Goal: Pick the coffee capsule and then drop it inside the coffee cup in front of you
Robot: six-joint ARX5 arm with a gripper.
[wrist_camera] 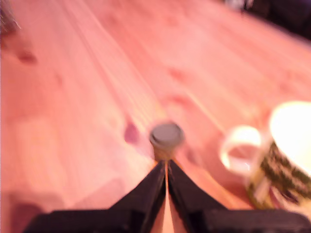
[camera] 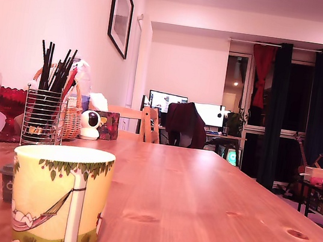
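Coffee capsule first: we are seeing the small tapered grey-cream pod [camera: 6, 181] standing on the warm pine tabletop [camera: 208, 213], at the exterior view's left, partly hidden behind the wide yellow ceramic mug [camera: 59, 197] printed with a white tree trunk, green leaves and a hammock. Moving rightwards in that view, the rest of the wood is lying bare in front of a dim room. In the wrist view, blurred as it is, we are looking down on the capsule's round end [wrist_camera: 166, 135] just beyond the black gripper [wrist_camera: 166, 167], whose jaws are lying pressed together to a thin slit and gripping nothing. The mug [wrist_camera: 286, 155], with its pale handle, is sitting near the capsule. We are judging the task barely begun: the capsule is not yet grasped, and the lift, carry and drop into the mug are all remaining.
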